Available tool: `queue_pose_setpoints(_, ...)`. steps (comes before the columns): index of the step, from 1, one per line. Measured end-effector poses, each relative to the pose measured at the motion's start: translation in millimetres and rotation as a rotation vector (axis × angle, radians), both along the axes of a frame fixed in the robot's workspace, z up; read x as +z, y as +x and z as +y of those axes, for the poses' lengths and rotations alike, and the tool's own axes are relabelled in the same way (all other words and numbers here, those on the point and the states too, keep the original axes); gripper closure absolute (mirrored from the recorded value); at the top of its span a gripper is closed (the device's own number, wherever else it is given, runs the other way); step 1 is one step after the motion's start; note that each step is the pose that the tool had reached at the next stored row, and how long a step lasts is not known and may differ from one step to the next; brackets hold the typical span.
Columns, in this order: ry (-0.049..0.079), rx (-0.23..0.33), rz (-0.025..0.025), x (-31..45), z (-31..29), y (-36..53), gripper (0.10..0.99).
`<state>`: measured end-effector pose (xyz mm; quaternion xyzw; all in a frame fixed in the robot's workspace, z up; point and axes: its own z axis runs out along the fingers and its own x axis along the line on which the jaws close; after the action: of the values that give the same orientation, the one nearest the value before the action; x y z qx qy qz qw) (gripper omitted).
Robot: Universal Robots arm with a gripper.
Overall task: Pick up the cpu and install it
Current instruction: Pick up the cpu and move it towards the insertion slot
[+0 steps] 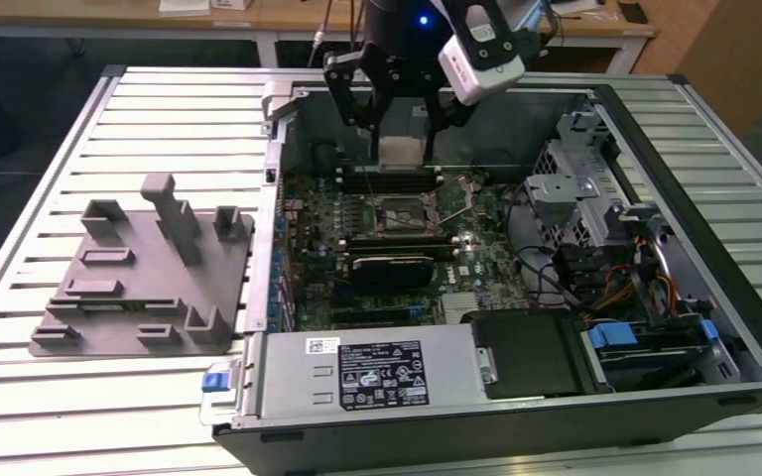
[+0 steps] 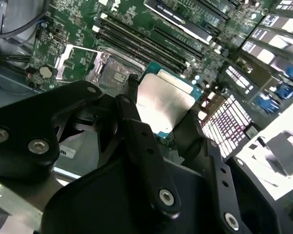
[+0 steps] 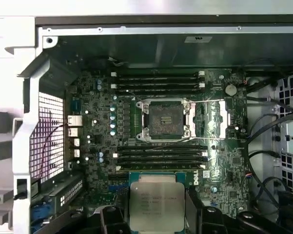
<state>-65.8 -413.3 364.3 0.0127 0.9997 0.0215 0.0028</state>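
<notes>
I have the cpu [image 3: 156, 201] in the gripper [image 1: 403, 127]. The jaws are closed to about the chip's width, one finger [image 2: 132, 92] on one edge and its partner on the opposite edge. Both wrist views show the silver lid facing the cameras, with the green rim showing at the sides.

In the exterior view the chip hangs inside the open computer case [image 1: 683, 203], above the motherboard [image 3: 100, 141] and toward the far wall. It is clear of everything below it. The socket [image 3: 166, 119] sits open and bare, with memory slots [image 3: 158, 80] on either side. From here the chip seems to sit off to one side of the socket rather than squarely over it, though I can't judge its height above the board from these angles. The grey fixture [image 1: 143, 268] lies out on the slatted table [image 1: 156, 109], right beside the case.

I judge the part to be light and rigid, so it needs very little clamping force. The metal lid is probably slick. The underside contacts and the socket pins would be the fragile parts, so an edge grip like this one seems right: it keeps the pads off both faces. The risk with so thin an edge is the chip tilting or slipping in the jaws.
</notes>
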Motion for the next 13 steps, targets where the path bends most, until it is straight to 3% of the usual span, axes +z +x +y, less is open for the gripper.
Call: queue_pose_setpoints(13, 0.0, 0.0, 0.0004, -23.7, 1.1, 5.2, 0.545)
